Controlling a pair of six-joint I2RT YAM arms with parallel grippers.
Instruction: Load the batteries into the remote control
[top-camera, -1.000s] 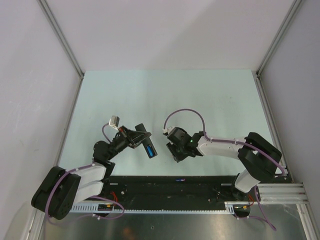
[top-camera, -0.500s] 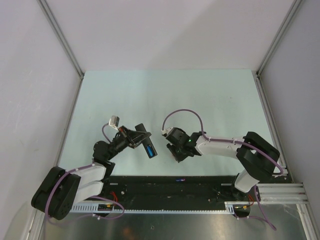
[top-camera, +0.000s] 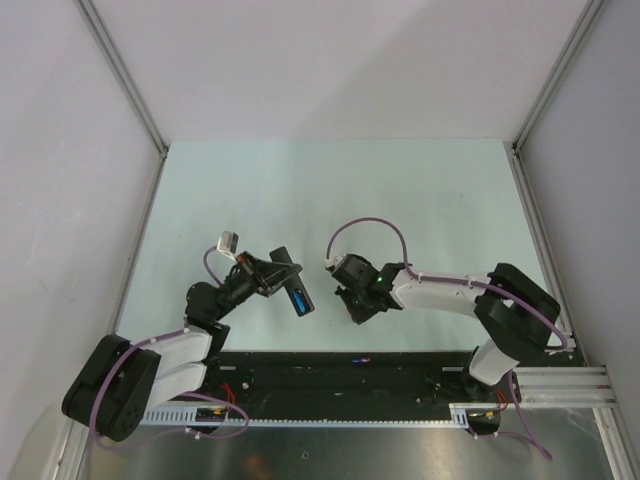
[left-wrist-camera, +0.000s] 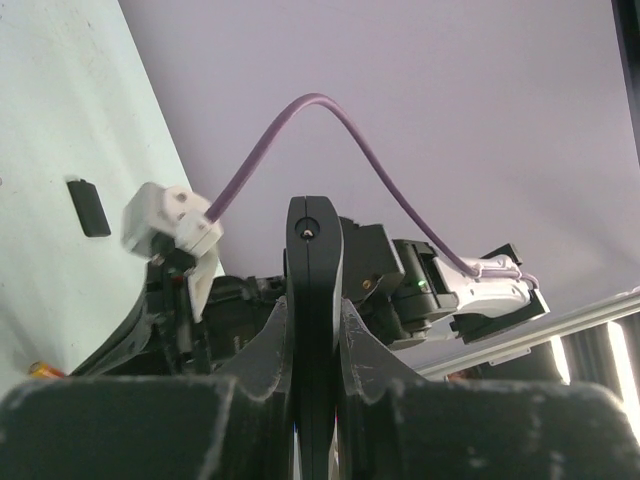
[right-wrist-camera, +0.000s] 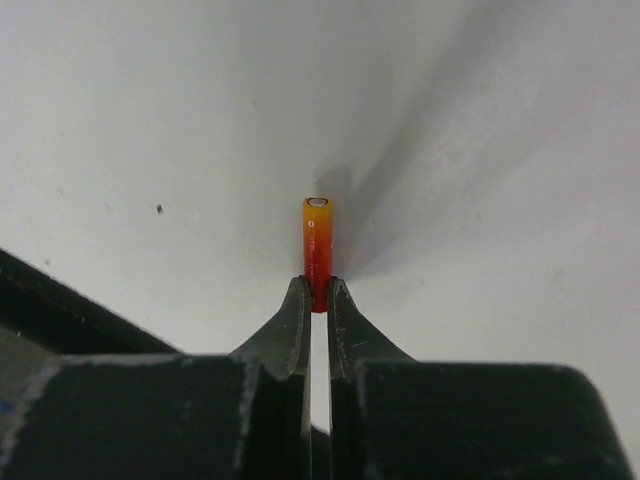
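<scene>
Clamped edge-on between left fingers: remote control, held up off desk, blue battery showing in its bay. Pinched by one end only in right fingers: red-orange battery, close over desk, can't tell if touching. Risks, judged: shallow end-grip, so likely to pivot or pop out on lift; may jam or go in reversed if misaligned with bay; may shove remote askew in left grip
</scene>
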